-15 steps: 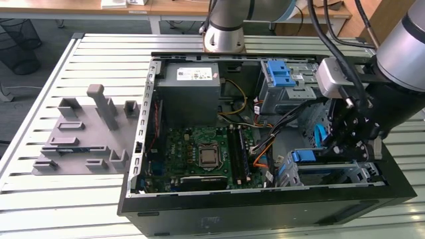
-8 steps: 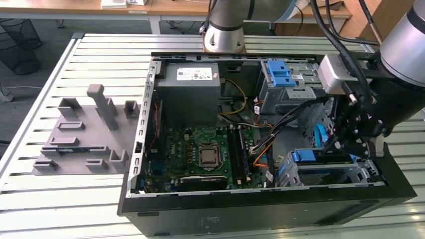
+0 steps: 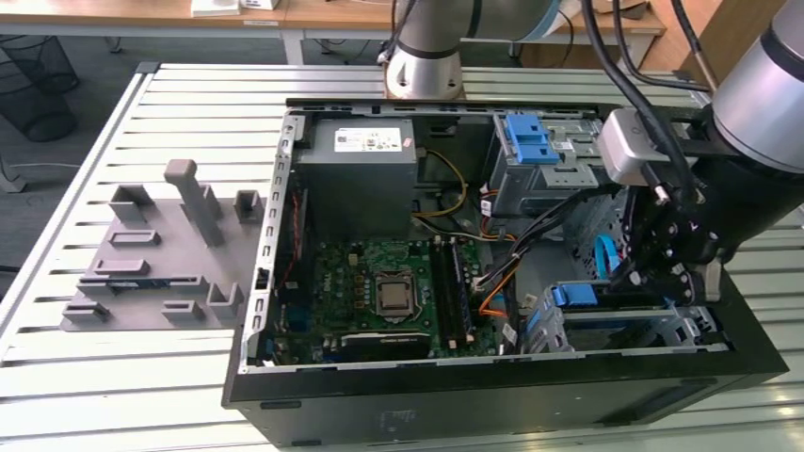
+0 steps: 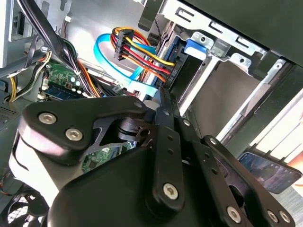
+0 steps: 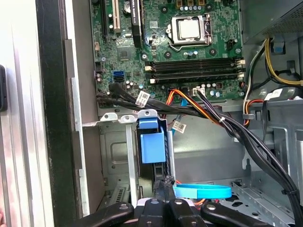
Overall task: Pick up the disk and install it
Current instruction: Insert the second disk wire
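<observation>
- An open computer case point(image 3: 503, 395) is seen lying on a slatted metal table point(image 3: 151, 377), office desks behind.
- The disk point(image 5: 152, 147) is seated edge-on in the lower drive bay, blue bracket up.
- The gripper point(image 5: 163, 187) is poised just above it; fingers appear drawn together, nothing held.

A lab or office workroom: an opened computer case point(image 3: 503, 395) lies on a slatted metal table point(image 3: 126, 386), wooden desks point(image 3: 151, 14) and a wire wastebasket point(image 3: 32, 80) at upper left.

Slatted metal table point(image 3: 101, 169), open computer case point(image 3: 503, 395), grey fixture block point(image 3: 157, 264) on it
</observation>
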You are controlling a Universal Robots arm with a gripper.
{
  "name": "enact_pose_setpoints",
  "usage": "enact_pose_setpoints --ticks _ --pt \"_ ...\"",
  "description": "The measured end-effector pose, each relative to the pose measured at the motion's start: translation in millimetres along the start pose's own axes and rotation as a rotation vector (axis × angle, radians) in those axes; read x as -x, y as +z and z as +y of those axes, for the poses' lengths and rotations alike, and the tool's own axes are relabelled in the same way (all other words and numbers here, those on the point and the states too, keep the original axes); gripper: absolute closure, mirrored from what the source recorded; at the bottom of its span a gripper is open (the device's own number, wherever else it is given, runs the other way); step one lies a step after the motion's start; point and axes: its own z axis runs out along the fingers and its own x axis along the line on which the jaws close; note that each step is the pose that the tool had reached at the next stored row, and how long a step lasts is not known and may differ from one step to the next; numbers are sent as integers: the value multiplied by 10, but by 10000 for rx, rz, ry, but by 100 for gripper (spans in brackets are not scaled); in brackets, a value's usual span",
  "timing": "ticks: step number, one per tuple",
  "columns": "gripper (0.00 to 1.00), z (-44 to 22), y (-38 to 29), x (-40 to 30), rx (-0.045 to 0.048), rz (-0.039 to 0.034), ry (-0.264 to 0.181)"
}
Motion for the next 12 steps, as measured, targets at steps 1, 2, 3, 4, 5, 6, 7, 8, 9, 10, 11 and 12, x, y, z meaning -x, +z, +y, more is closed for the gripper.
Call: enact_pose_setpoints --ticks 1,2,3,4,5,6,7,8,9,10,11,12 --pt "89 0 5 0 0 0 0" --pt "89 0 11 0 0 0 0" --pt "89 0 15 -1 0 0 0" --pt "89 0 19 -1 0 -1 0" --pt "89 0 24 -1 0 -4 0" --pt "89 0 29 -1 0 -5 0" --pt "89 0 31 -1 1 -6 0" --pt "89 0 32 -2 1 -6 0" --pt "89 0 33 -2 1 -8 0" --pt "89 0 33 -1 1 -12 0" --pt "89 0 29 -1 1 -16 0" --pt "89 0 22 -1 2 -20 1"
